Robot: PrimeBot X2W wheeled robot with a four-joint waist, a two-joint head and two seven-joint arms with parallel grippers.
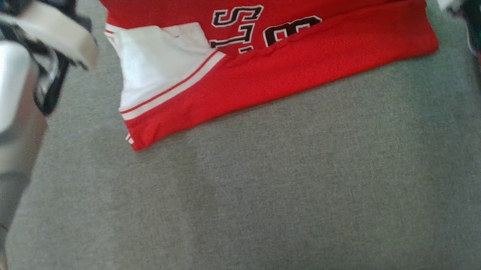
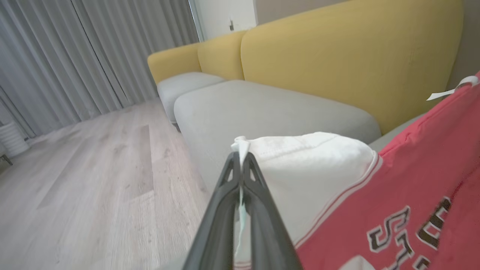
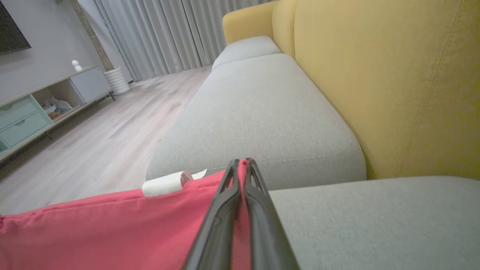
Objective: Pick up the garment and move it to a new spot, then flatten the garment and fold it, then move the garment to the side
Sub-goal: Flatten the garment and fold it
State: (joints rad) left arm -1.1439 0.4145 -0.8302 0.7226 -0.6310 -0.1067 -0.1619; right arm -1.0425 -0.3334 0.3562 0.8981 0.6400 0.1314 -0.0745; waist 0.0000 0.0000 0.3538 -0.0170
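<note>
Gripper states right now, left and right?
Left gripper: closed, holding the jersey by its white part.
Right gripper: closed, holding the jersey by its red edge.

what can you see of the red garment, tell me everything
The garment is a red jersey of soft, thin-looking fabric, with a white sleeve panel trimmed in red and white stripes and black, white-edged lettering. It is held up by its upper edge: the left gripper has its jaws shut on the white corner, the right gripper on a red edge. Its lower part lies creased on the grey sofa cushion. A white tag sticks out at the top edge.
</note>
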